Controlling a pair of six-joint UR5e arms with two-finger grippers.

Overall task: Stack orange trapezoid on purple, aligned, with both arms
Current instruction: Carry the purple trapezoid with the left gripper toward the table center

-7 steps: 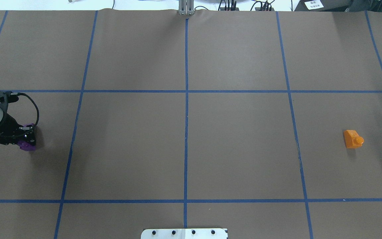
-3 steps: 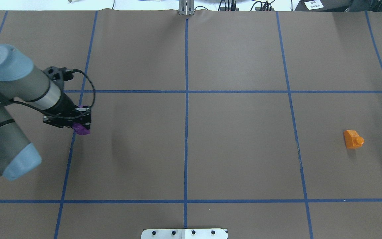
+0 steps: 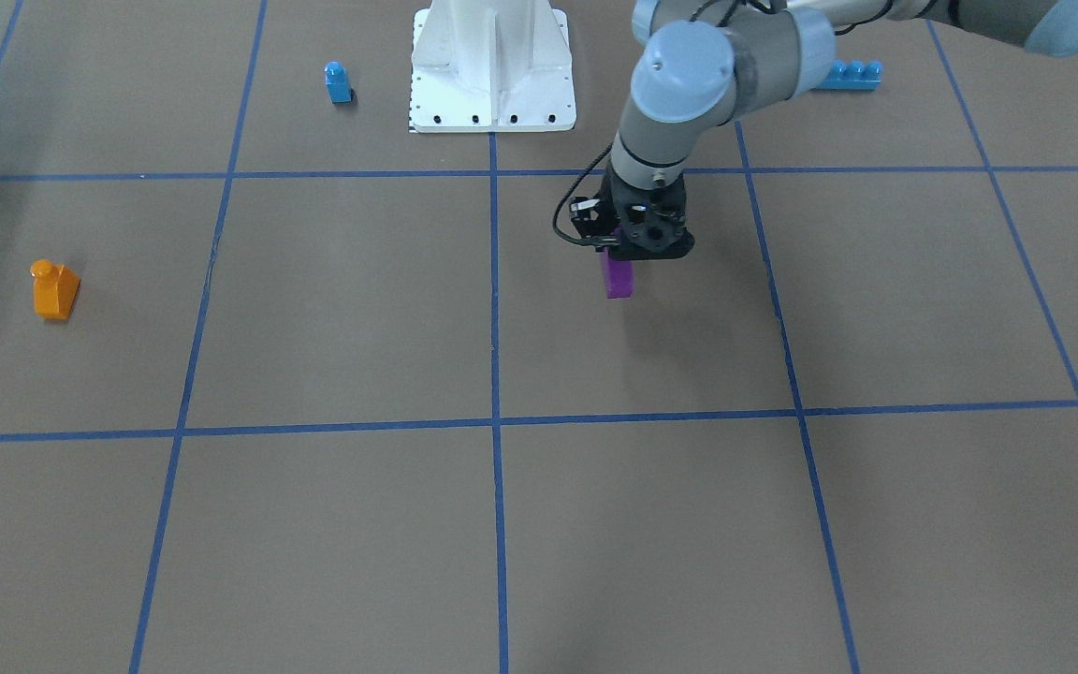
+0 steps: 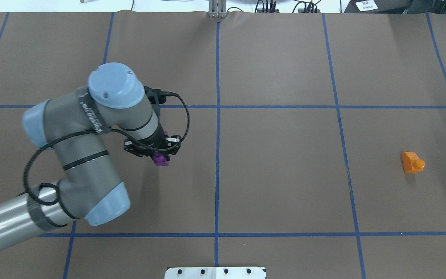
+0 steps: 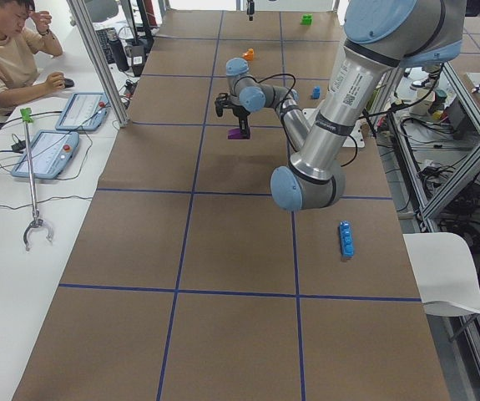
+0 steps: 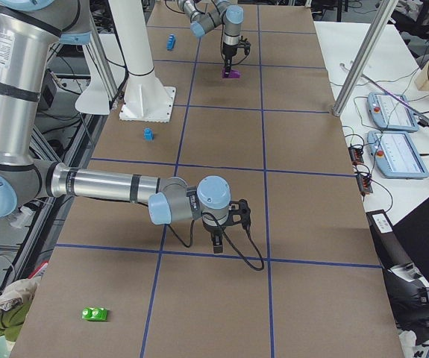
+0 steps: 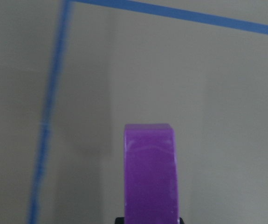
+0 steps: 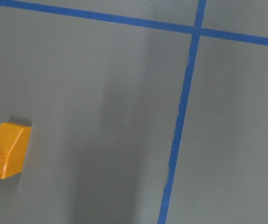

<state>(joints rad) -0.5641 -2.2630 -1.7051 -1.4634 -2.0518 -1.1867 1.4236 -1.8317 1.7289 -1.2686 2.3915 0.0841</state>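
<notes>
My left gripper (image 4: 157,152) is shut on the purple block (image 4: 160,159) and holds it just above the table, left of the centre line. The block also shows in the front view (image 3: 616,277), the left exterior view (image 5: 239,134) and the left wrist view (image 7: 150,172). The orange trapezoid (image 4: 412,162) lies alone on the table at the far right, stud pointing right; it also shows in the front view (image 3: 54,290) and the right wrist view (image 8: 8,150). My right gripper (image 6: 215,242) shows only in the right exterior view and at the top of the left exterior view, low over the table. I cannot tell whether it is open.
A small blue single-stud block (image 3: 338,81) and a long blue brick (image 3: 846,75) lie near the white robot base (image 3: 492,65). A green block (image 6: 95,314) lies at the table's right end. An operator (image 5: 6,58) sits at a side table.
My left arm has swept to the right with the purple block, from the table's far left edge to just left of the centre line. The orange trapezoid has not moved.
</notes>
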